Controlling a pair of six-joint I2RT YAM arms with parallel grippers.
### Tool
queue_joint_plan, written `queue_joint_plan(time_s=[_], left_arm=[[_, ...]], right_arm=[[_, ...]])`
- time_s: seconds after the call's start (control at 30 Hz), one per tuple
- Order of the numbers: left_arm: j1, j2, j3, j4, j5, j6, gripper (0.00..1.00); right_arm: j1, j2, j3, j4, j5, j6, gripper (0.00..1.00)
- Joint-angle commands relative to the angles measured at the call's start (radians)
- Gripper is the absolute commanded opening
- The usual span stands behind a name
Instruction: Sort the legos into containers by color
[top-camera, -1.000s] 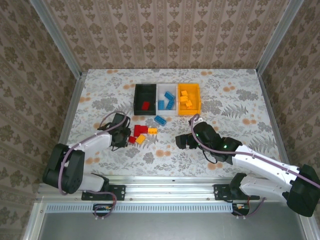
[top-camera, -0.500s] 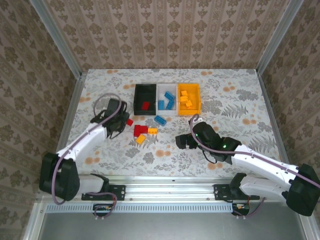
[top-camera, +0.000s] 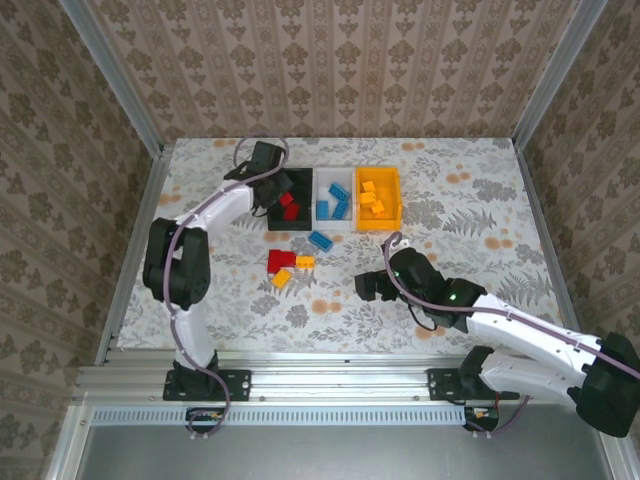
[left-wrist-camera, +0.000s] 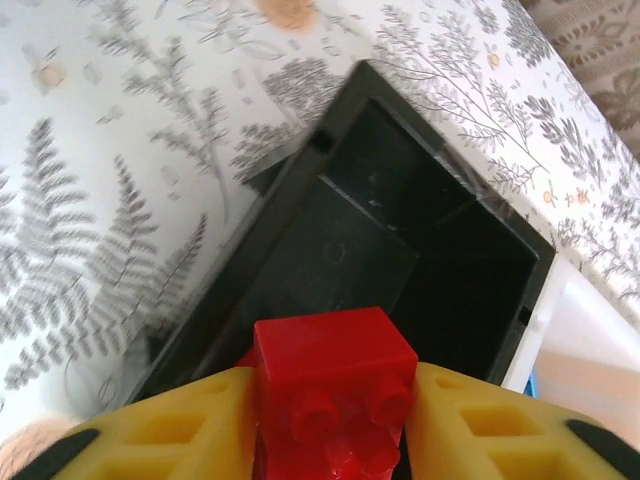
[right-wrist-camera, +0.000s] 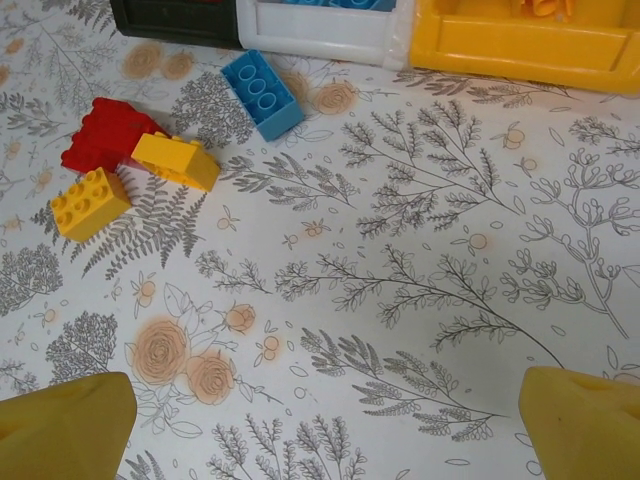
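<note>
Colour sort under way on the desk (top-camera: 450, 215): I have the left arm (top-camera: 222, 205) stretched out over the black bin (left-wrist-camera: 300, 190), the left jaws clamped on one red brick (left-wrist-camera: 330, 365) and holding it above the bin's open mouth. To my mind that is so it will fall in beside the second red brick (top-camera: 291, 212) lying inside; whether the clamp is easing I cannot tell. Three bins stand in a row: the white bin (right-wrist-camera: 320, 30) touches the black bin's right side and the orange-yellow bin (right-wrist-camera: 520, 45) sits just beyond that, packed close, I judge, so that every colour is a short carry. The white one holds three blue bricks (top-camera: 338, 200), as best I can count; the orange-yellow one holds several orange bricks (top-camera: 372, 200), too bunched to number. On the near side of the black bin lie one loose blue brick (right-wrist-camera: 262, 93) and two loose yellow bricks (right-wrist-camera: 176, 160), beside a red clump (right-wrist-camera: 105, 135) that may be one brick or two. The right arm (top-camera: 520, 330) hangs well to the near right of the black bin, the right jaws spread wide with nothing between them, probably ready for those strays.
</note>
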Motion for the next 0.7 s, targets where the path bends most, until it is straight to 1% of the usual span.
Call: queue_joint_plan(time_s=[0.0,0.13,0.2,0.3,0.33,0.37,0.4,0.53,0.67], left_arm=[[-0.014,0.042,0.106,-0.082,-0.036,0.123,0.49],[-0.022,0.071,0.131,-0.086,-0.019,0.160,0.60],[-0.024,0.055,0.119,-0.081,-0.009,0.172,0.62],[-0.030,-0.033,0.062,-0.046,0.013,0.217,0.64],[-0.029,-0.081,0.024,-0.028,0.025,0.243,0.65],[-0.061,-0.133,-0.020,-0.020,0.024,0.263,0.68],[-0.072,-0.180,-0.066,-0.018,0.017,0.279,0.69],[-0.107,-0.375,-0.333,0.011,0.020,0.340,0.72],[-0.140,-0.479,-0.528,-0.045,-0.023,0.379,0.73]], right_arm=[[0.004,-0.021,-0.013,-0.023,0.025,0.015,1.00],[0.004,-0.019,-0.016,-0.020,0.026,0.016,1.00],[0.004,-0.016,-0.012,-0.021,0.025,0.015,1.00],[0.005,-0.014,-0.010,-0.019,0.024,0.012,1.00],[0.004,-0.013,-0.010,-0.019,0.024,0.012,1.00],[0.005,-0.013,-0.009,-0.020,0.024,0.012,1.00],[0.004,-0.012,-0.009,-0.019,0.023,0.013,1.00],[0.005,-0.004,-0.007,-0.006,0.010,0.017,1.00],[0.005,0.030,0.005,0.010,-0.002,0.012,1.00]])
